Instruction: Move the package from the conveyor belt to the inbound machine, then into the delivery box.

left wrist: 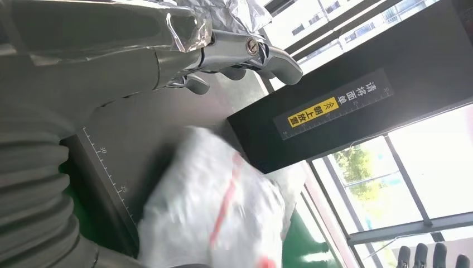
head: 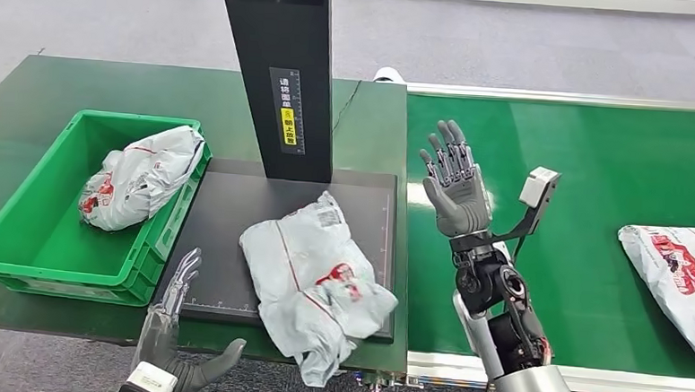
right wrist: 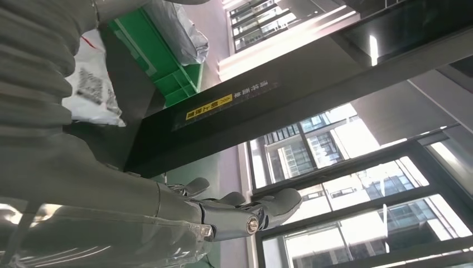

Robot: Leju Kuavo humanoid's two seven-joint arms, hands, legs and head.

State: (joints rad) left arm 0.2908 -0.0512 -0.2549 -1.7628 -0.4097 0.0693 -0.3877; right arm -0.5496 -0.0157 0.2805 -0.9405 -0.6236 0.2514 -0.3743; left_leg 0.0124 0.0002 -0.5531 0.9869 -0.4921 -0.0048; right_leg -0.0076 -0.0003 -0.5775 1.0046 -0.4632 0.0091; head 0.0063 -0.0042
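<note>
Packages: 3 — 1 in the bin (head: 138, 185), 1 on the scanner plate (head: 317, 280), 1 on the belt (head: 681, 276)
Green bins: 1 (head: 27, 251)
Scanner plates: 1 (head: 226, 208)
Black posts: 1 (head: 279, 67)
Conveyor belts: 1 (head: 588, 173)
Robot hands: 2 — left hand (head: 178, 353), right hand (head: 455, 179)

A grey carpeted floor (head: 513, 43) extends beyond the dark green matte surface (head: 26, 89). Tall, dark-framed glass windows (right wrist: 346, 145) admit bright daylight; trees and buildings are visible outside.
</note>
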